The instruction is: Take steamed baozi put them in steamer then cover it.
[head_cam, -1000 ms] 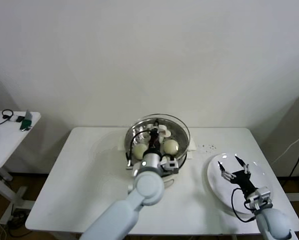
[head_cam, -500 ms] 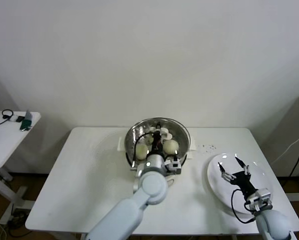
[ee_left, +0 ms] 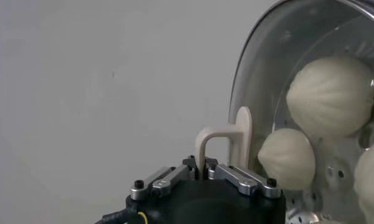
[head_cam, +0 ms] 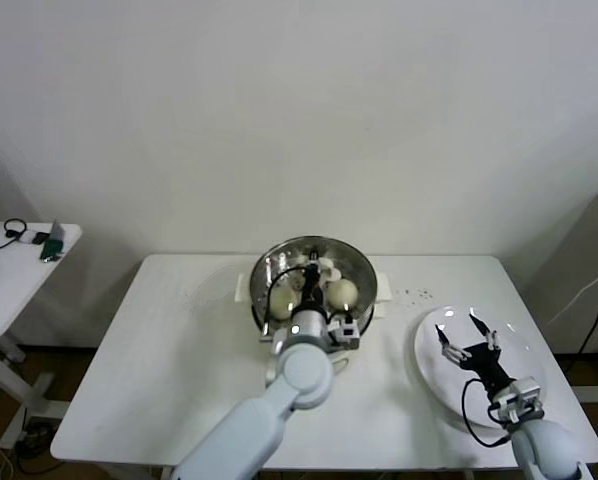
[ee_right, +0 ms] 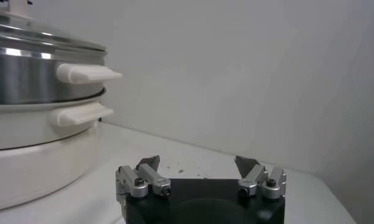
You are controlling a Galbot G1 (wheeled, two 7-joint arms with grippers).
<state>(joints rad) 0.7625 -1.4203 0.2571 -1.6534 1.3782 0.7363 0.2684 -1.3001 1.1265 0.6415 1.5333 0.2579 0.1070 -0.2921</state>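
The steamer (head_cam: 372,283) stands at the table's back centre, a steel basket on a cream base; it also shows in the right wrist view (ee_right: 34,70). The glass cover (head_cam: 324,247) lies on its rim. My left gripper (head_cam: 313,272) is shut on the cover's cream bar handle (ee_left: 227,135). Baozi (head_cam: 343,292) show through the glass, and also in the left wrist view (ee_left: 334,94). My right gripper (head_cam: 468,336) is open and empty over the white plate (head_cam: 527,345), right of the steamer.
The steamer's cream side handles (ee_right: 89,73) stick out toward my right gripper. A small side table (head_cam: 9,265) with cables stands to the far left. Dark crumbs (head_cam: 416,294) lie on the table between steamer and plate.
My left gripper has moved down with the cover, which has settled level on the steamer's rim. The right arm has not moved.
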